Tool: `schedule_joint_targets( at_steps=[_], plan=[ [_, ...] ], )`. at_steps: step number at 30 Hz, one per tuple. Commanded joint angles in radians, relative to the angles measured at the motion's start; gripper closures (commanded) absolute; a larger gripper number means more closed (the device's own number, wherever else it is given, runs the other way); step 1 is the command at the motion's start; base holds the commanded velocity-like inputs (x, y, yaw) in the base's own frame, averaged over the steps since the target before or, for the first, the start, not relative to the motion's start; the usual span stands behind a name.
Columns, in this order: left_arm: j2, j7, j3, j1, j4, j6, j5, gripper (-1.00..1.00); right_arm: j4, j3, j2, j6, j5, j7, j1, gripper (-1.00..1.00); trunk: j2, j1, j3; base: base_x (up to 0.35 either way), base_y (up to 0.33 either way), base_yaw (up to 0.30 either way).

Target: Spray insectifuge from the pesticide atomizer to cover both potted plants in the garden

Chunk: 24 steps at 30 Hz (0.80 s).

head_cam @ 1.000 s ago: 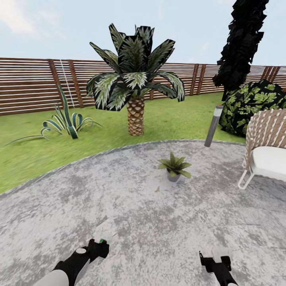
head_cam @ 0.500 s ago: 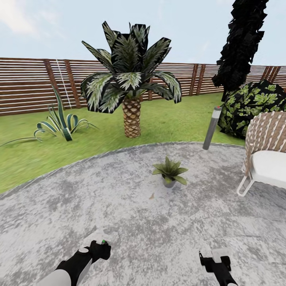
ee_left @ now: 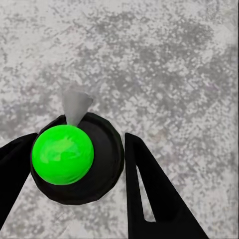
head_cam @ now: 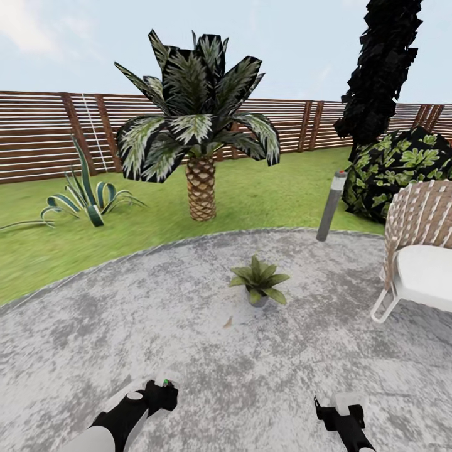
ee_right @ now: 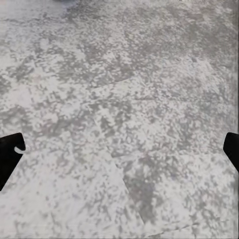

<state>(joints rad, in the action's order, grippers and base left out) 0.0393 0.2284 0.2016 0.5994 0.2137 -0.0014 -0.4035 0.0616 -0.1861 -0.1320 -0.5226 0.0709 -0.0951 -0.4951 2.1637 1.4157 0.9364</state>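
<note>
One potted plant, a low green rosette in a small grey pot, stands on the grey paved patio ahead of me, about mid-picture. My left gripper is low at the left, shut on the pesticide atomizer. In the left wrist view the atomizer shows as a dark round body with a bright green cap and a grey nozzle, held between the black fingers of the left gripper. My right gripper hovers low at the right. Its jaws stand wide apart over bare paving.
A scaly-trunked palm and a striped spiky plant grow on the lawn behind the patio. A grey bollard light, a leafy bush and a wicker chair stand at the right. The slat fence closes the back.
The whole picture has shifted left and down, so the camera moved and the potted plant looks nearer. The left gripper with the atomizer sits slightly lower in the picture.
</note>
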Motion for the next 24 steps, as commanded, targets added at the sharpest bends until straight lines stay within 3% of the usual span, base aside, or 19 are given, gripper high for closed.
schedule_joint_targets(
  at_steps=[1,24],
  plan=[
    [0.001,0.005,0.009,0.0,0.001,0.0,-0.009,1.0,0.0,-0.009,0.0,-0.002,0.007,-0.003,0.0,-1.0,0.0,0.0,0.001,0.244,-0.232,0.0],
    [0.016,0.006,0.007,0.002,0.001,0.006,-0.012,1.0,-0.006,-0.009,0.0,-0.002,0.007,-0.003,0.0,-1.0,0.0,0.0,0.001,0.232,-0.252,0.0]
  ],
)
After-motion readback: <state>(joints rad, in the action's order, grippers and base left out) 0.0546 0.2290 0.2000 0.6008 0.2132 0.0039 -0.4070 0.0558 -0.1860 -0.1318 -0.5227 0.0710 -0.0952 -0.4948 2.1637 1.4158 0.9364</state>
